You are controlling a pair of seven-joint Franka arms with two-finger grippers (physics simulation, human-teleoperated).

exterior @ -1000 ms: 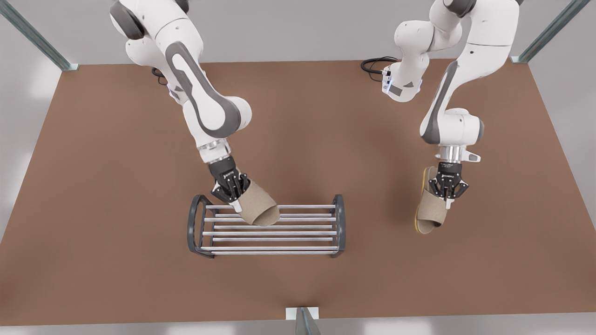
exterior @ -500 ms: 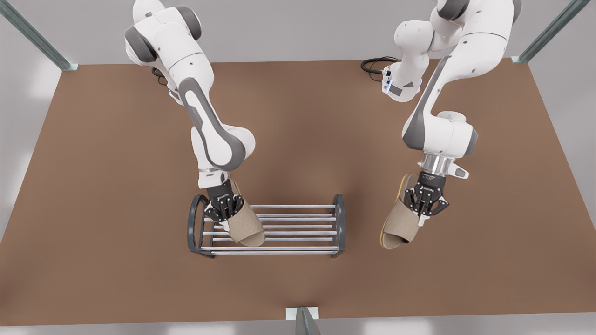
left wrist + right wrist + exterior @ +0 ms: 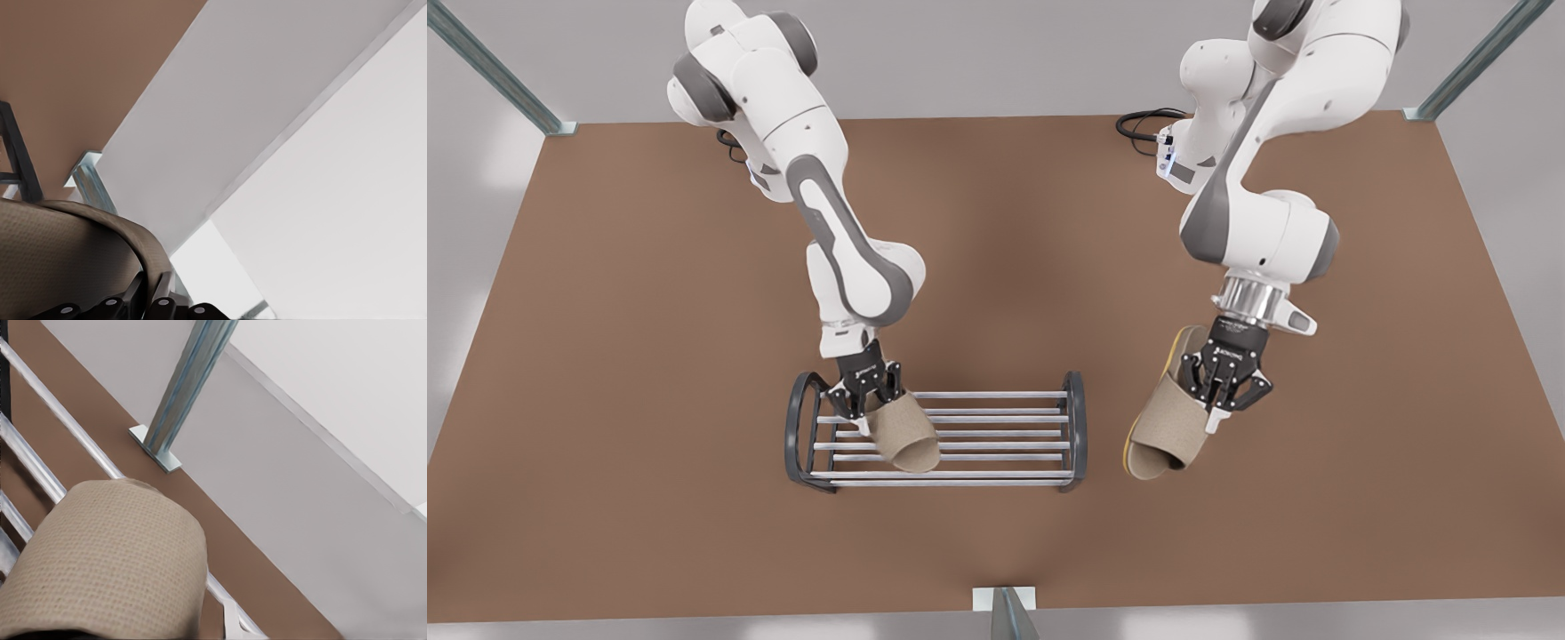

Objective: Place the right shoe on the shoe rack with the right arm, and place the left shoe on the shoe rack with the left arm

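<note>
Both slippers tan woven fabric; one (image 3: pixel 1160 436) w/ yellow sole edge. Rack (image 3: pixel 800 427) dk grey frame, silver bars. Table (image 3: pixel 605 356) plain brown, arms white/grey.

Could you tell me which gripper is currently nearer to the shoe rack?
The right gripper: it holds a slipper directly over the shoe rack bars. The left gripper holds the other slipper beside the rack's end hoop.

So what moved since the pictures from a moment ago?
The right gripper swung its slipper over the shoe rack, toward the front view's left and the rack's front. The left gripper carried the other slipper toward the rack, leaning it further over. Both stayed shut on their slippers. The rack stayed put.
</note>
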